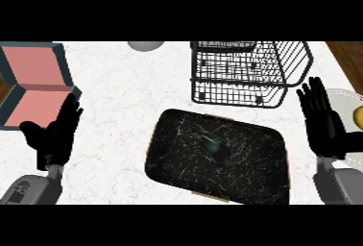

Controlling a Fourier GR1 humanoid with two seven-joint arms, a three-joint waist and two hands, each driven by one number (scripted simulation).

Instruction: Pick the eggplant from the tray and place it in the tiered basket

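Note:
A dark eggplant [213, 145] lies near the middle of the black marbled tray [177, 168] at the counter's centre. The black wire tiered basket [249, 72] stands behind the tray, at the upper right. My right hand [325, 125] is open with fingers straight, to the right of the tray and below the basket's right side. My left hand [54, 132] is open too, left of the tray. Neither hand touches the eggplant or the tray.
A teal box with pink insides [34, 84] lies open at the far left, just beyond my left hand. A grey rounded object [146, 45] shows at the top edge. A white plate [349, 101] with something yellow [358, 115] sits at the right edge.

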